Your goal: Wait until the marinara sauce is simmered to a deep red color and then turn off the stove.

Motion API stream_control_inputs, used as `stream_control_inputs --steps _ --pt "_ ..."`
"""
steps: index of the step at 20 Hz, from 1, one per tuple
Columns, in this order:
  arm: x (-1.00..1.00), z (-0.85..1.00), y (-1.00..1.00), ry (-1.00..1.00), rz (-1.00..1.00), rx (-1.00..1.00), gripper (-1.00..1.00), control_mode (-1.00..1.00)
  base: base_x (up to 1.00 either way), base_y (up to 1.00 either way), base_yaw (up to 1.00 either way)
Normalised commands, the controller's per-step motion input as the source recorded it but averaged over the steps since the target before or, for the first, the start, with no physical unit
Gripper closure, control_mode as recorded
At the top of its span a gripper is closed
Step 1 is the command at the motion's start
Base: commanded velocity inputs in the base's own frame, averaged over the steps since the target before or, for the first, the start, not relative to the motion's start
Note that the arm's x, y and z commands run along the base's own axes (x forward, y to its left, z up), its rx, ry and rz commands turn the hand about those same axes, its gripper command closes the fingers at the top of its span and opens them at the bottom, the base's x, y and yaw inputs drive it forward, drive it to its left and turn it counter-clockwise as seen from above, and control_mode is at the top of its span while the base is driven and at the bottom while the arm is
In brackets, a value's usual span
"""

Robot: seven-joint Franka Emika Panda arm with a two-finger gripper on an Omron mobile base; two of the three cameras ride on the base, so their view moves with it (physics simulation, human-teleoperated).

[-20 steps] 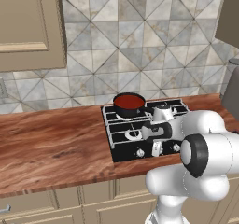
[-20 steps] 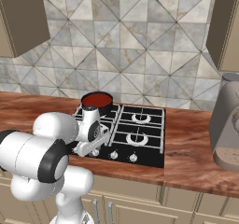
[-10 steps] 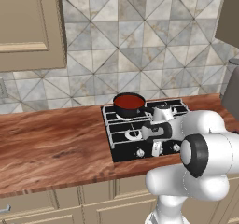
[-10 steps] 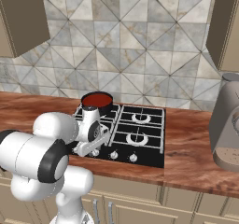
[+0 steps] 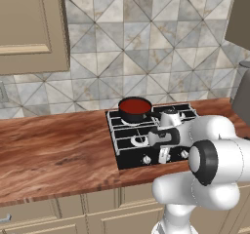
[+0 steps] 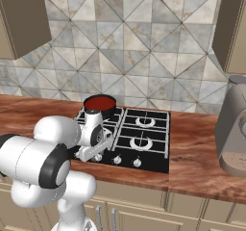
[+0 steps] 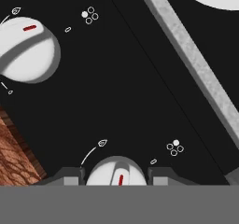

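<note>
Deep red marinara sauce (image 5: 134, 104) (image 6: 100, 101) fills a small dark saucepan on the back left burner of the black stove (image 5: 128, 150) (image 6: 154, 160). My gripper (image 5: 164, 155) (image 6: 91, 154) points down at the row of silver knobs along the stove's front edge. In the hand view my gripper (image 7: 116, 177) is open around a silver knob (image 7: 115, 171) with a red mark, one dark finger (image 7: 70, 177) on each side. A second silver knob (image 7: 28, 50) sits apart at the upper left.
A wooden counter (image 5: 53, 150) runs left and right of the stove. A tall grey appliance (image 6: 233, 129) (image 5: 242, 89) stands on the counter to the right. Wall cabinets (image 5: 27, 28) hang above. A pale grate bar (image 7: 196, 64) crosses the hand view.
</note>
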Motion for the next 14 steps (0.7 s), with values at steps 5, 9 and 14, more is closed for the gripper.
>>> stream_control_inputs --steps 5,9,14 --pt "-0.15 0.0 0.0 -0.01 -0.18 0.0 1.0 -1.0 0.0 0.0 0.0" --pt "-0.18 0.0 0.0 0.0 -0.19 0.0 1.0 -1.0 0.0 0.0 0.0" --pt "-0.11 0.0 0.0 0.0 -0.18 0.0 1.0 -1.0 0.0 0.0 0.0"
